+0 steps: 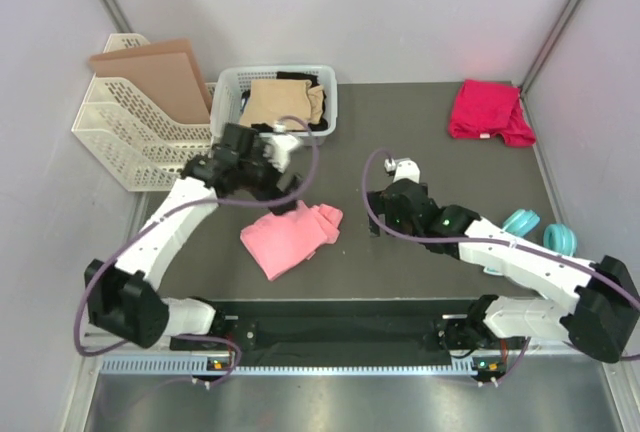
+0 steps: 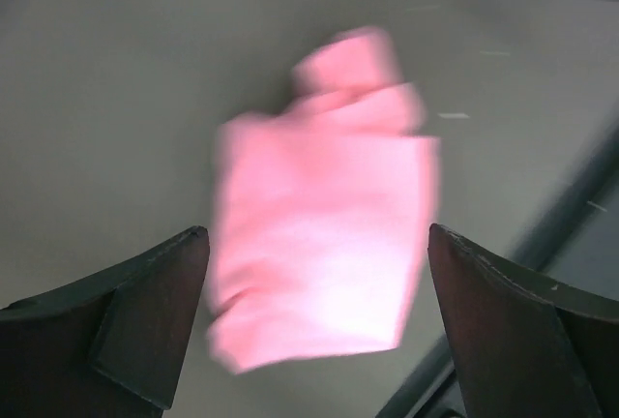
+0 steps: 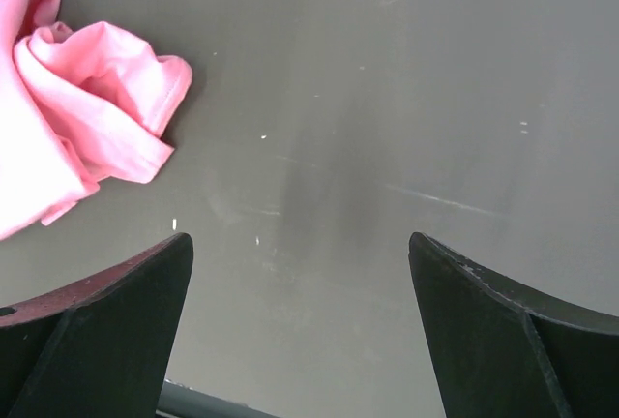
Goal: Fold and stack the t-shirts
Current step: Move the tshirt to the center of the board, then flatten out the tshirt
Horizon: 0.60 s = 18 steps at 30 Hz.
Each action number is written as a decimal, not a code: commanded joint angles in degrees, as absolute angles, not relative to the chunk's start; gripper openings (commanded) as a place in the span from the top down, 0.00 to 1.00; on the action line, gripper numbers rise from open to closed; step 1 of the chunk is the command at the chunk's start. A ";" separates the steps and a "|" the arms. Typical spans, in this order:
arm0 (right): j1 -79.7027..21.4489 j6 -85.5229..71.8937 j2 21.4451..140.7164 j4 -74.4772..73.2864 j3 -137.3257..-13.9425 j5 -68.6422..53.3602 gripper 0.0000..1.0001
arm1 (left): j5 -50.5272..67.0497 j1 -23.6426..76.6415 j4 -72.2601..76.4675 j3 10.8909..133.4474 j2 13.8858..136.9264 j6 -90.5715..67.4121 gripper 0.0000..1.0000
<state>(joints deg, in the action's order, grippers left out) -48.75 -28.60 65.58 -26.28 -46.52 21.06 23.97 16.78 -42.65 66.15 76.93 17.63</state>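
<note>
A light pink t-shirt (image 1: 290, 235) lies loosely folded and bunched on the dark table, near the front centre. My left gripper (image 1: 283, 192) hovers well above its far edge. In the left wrist view the shirt (image 2: 324, 215) shows blurred below the open left gripper (image 2: 319, 244), and nothing is between the fingers. My right gripper (image 1: 375, 214) stands open to the right of the shirt. Below the right gripper (image 3: 300, 253) is bare table, with the shirt's crumpled end (image 3: 87, 99) at the upper left. A magenta-red t-shirt (image 1: 488, 110) lies crumpled at the far right. Tan (image 1: 275, 102) and black (image 1: 300, 79) t-shirts fill the basket.
The white basket (image 1: 280, 69) stands at the back centre-left. A white file rack (image 1: 120, 137) holding brown card (image 1: 160, 77) is at the far left. A teal headband (image 1: 540, 230) lies beside the right arm. Pale walls close in three sides.
</note>
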 commanded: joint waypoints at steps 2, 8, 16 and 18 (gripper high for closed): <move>-49.40 -29.09 70.22 -21.00 -49.57 19.51 0.08 | 24.17 38.99 -46.41 64.17 73.03 16.00 0.01; -49.31 -30.41 69.88 -23.46 -50.98 21.35 0.10 | 20.13 42.71 -42.37 59.95 81.37 15.29 0.04; -49.22 -31.02 59.51 -25.14 -49.40 23.38 0.09 | 15.56 42.63 -38.85 61.78 88.14 13.89 0.04; -49.22 -31.38 56.62 -25.31 -48.61 23.99 0.09 | 14.94 42.63 -38.15 62.66 90.26 13.54 0.05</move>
<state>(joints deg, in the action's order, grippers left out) -48.71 -30.37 62.33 -26.17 -47.79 21.47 17.54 42.48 -41.19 59.88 87.44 14.90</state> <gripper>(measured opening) 0.909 0.957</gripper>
